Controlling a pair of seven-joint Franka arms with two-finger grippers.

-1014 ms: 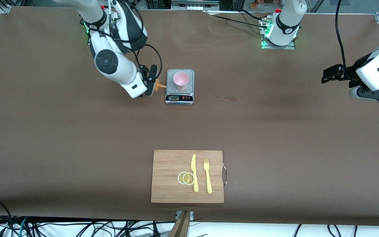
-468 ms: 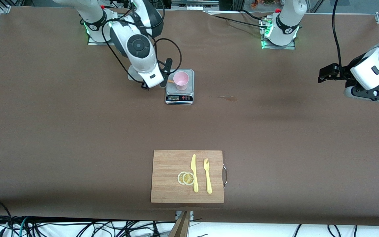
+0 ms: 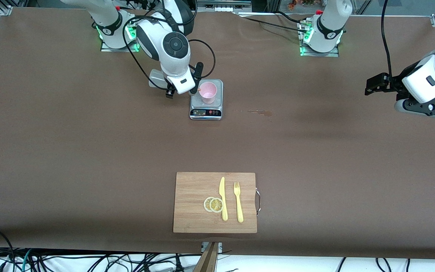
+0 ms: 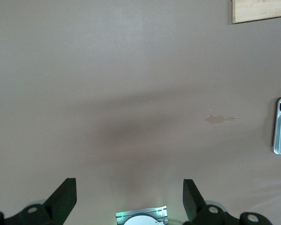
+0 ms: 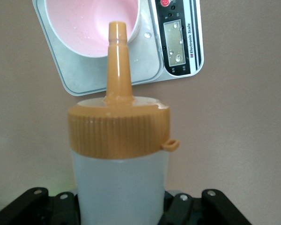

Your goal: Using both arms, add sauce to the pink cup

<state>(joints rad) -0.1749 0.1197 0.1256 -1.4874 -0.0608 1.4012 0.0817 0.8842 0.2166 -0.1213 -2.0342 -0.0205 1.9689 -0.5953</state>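
Observation:
The pink cup (image 3: 207, 91) stands on the grey kitchen scale (image 3: 206, 112). My right gripper (image 3: 194, 87) is shut on the sauce bottle (image 5: 119, 183), a whitish bottle with an orange cap (image 5: 119, 129). The bottle is tipped, and its nozzle (image 5: 117, 61) points at the cup (image 5: 84, 23), with the tip over the rim on the right arm's side. In the front view only the nozzle tip (image 3: 199, 90) shows; the wrist hides the rest. My left gripper (image 3: 372, 86) waits open and empty above the table at the left arm's end, its fingers (image 4: 65, 197) wide apart.
A wet stain (image 3: 261, 112) lies on the brown table beside the scale, toward the left arm's end. Nearer the front camera lies a wooden cutting board (image 3: 193, 185) with a yellow knife (image 3: 223, 198), a fork (image 3: 238, 202) and lemon slices (image 3: 213, 204).
My right arm has swung the bottle from beside the scale toward the cup, bringing the nozzle to the rim. The left gripper shifted slightly, then held still.

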